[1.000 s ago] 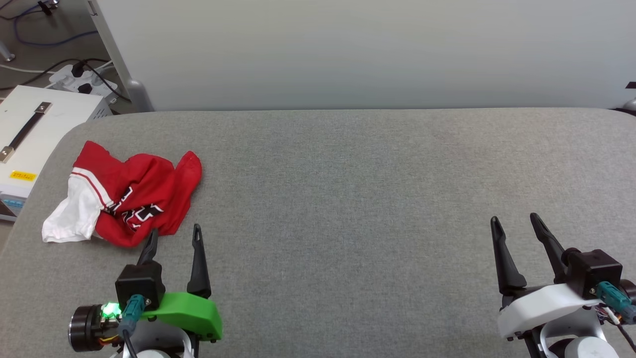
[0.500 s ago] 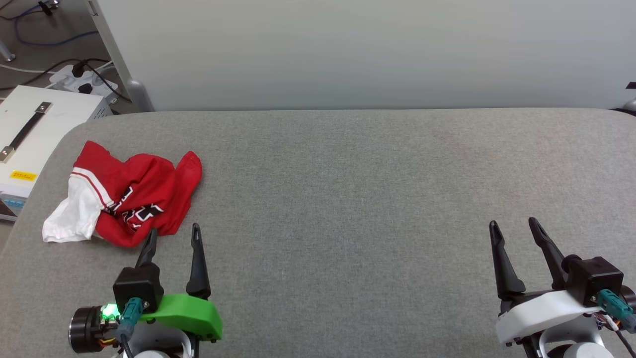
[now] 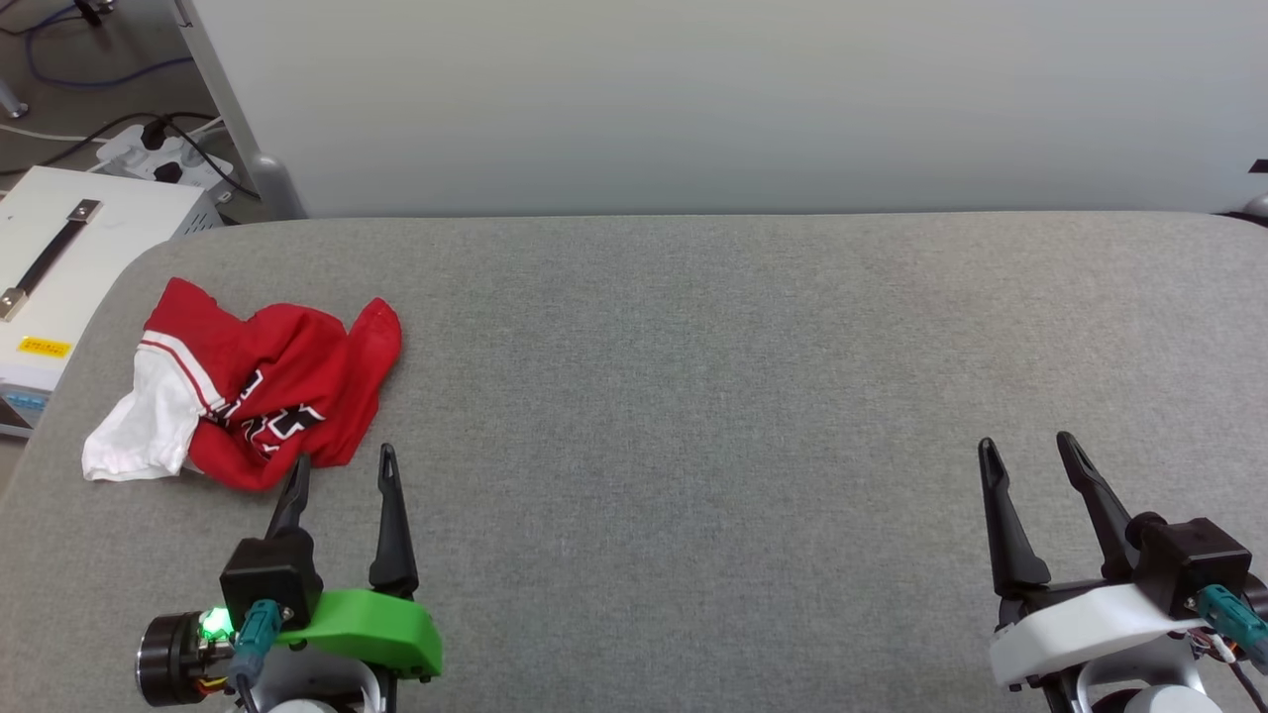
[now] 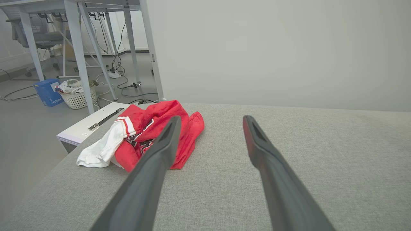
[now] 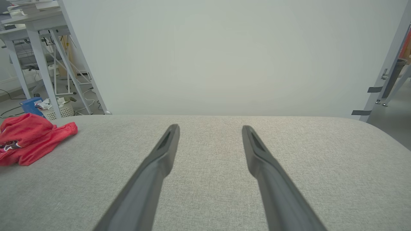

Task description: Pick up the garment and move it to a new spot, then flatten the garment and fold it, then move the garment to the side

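The garment (image 3: pixel 248 396) lies crumpled on the table (image 3: pixel 693 396) near its left edge, ahead of the left gripper (image 3: pixel 345 458), spread empty seemingly to seize it, while the right gripper (image 3: pixel 1025 442), likewise open, hangs well apart

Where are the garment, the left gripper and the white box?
garment (image 3: pixel 297 366), head view, red body fabric.
left gripper (image 3: pixel 345 457), head view, midway between fingertips.
white box (image 3: pixel 129 223), head view, top face.

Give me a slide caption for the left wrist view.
Open left tool facing the crumpled red-and-white garment near the grey surface's corner.
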